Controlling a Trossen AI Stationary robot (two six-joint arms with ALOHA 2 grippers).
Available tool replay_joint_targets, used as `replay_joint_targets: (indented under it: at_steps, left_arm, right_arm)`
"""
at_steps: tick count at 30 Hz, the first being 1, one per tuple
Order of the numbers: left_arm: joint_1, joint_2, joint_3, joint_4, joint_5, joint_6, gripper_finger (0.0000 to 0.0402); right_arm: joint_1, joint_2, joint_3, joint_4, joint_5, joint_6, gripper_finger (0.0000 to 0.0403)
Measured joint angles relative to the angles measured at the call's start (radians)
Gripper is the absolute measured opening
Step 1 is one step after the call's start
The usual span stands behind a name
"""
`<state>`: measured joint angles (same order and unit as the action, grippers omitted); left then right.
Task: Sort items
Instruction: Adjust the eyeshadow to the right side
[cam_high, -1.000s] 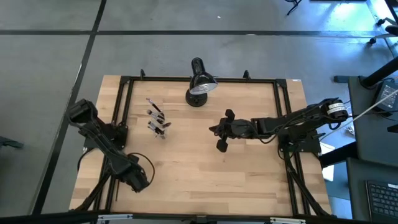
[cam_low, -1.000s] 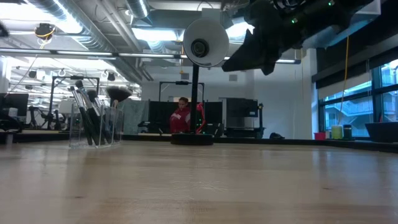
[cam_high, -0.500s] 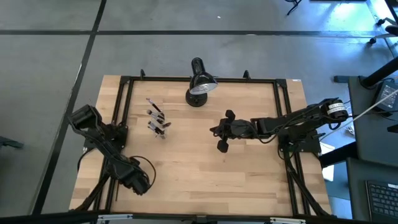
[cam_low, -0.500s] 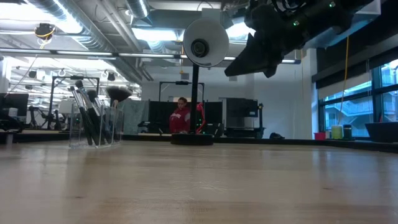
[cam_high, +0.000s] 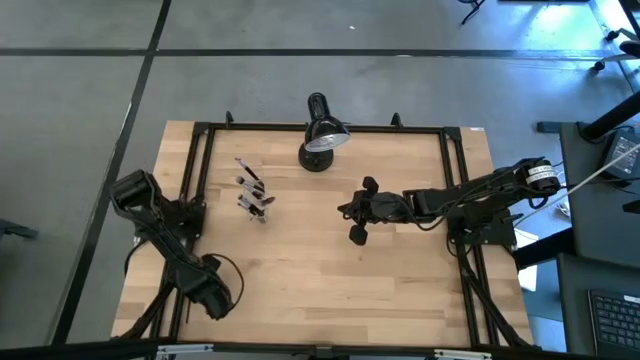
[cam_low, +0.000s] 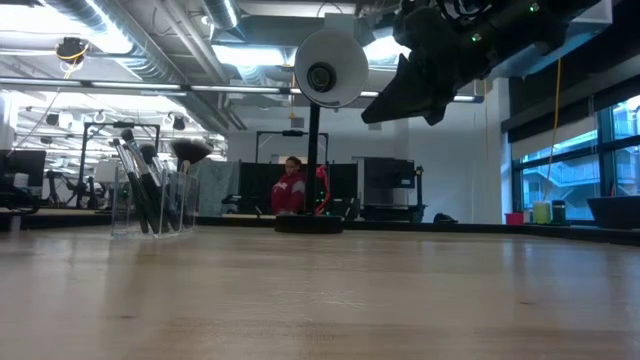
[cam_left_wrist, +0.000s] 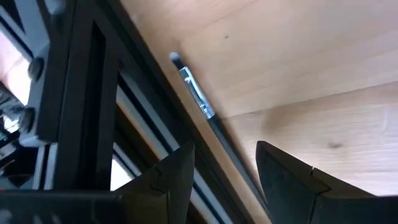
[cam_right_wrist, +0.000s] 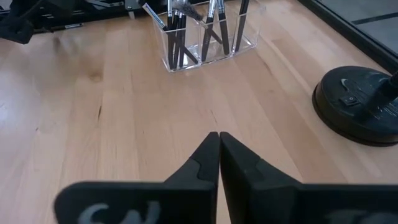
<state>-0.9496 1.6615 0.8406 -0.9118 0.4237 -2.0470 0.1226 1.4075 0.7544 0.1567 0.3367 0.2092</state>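
High view: left gripper (cam_high: 212, 298) sits low at the near left edge of the table (cam_high: 400, 290), beside the black frame rail (cam_high: 185, 225). Left wrist view: its two fingers are spread apart with nothing between them; one makeup brush (cam_left_wrist: 198, 101) lies just ahead of the fingertips, flat on the wood along the rail, silvery ferrule and dark handle visible, handle running toward the gap between the fingers. Contact with the fingers: none seen.

Right gripper (cam_high: 352, 212) hangs above the table's middle, arm reaching in from the right side. Right wrist view: fingers pressed together, tips touching, nothing held.

Clear holder (cam_right_wrist: 208, 38) stands well ahead of the right gripper, toward the far left of the table, upright, with several brushes (cam_right_wrist: 177, 28) standing in its compartments, bristles up. Low view shows the same holder (cam_low: 152, 205) with a fan of bristles above its rim.

Black desk lamp (cam_high: 320, 135) stands at the far edge, off to one side of the right gripper; its round base (cam_right_wrist: 357, 106) rests on the wood.
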Motion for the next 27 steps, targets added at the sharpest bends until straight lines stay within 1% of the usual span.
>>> replay_joint_targets:
  at_steps: [5, 11, 17, 21, 23, 24, 27]
  left_arm:
    - [-0.027, 0.000, 0.000, 0.011, -0.064, -0.041, 0.0166]
    - [-0.056, -0.002, 0.000, 0.022, -0.108, -0.076, 0.0166]
    - [-0.074, -0.003, 0.000, 0.026, -0.122, -0.097, 0.0166]
    - [-0.078, -0.003, 0.000, 0.032, -0.119, -0.091, 0.0166]
    - [-0.072, -0.003, 0.000, 0.035, -0.108, -0.072, 0.0166]
    - [-0.066, -0.002, 0.000, 0.035, -0.096, -0.063, 0.0165]
    - [-0.036, 0.000, -0.001, 0.038, -0.015, -0.004, 0.0156]
  right_arm:
    - [0.000, 0.000, 0.000, 0.000, 0.000, 0.000, 0.0014]
    - [0.000, 0.000, 0.000, 0.001, 0.000, 0.000, 0.0014]
    - [0.000, 0.000, 0.000, 0.001, 0.000, 0.000, 0.0014]
    - [0.000, 0.000, 0.000, 0.000, -0.002, 0.000, 0.0014]
    - [0.000, 0.000, 0.000, 0.001, -0.021, 0.000, 0.0014]
    - [0.000, 0.000, 0.000, 0.003, -0.024, 0.000, 0.0014]
    - [0.000, 0.000, 0.000, 0.010, -0.025, 0.000, 0.0014]
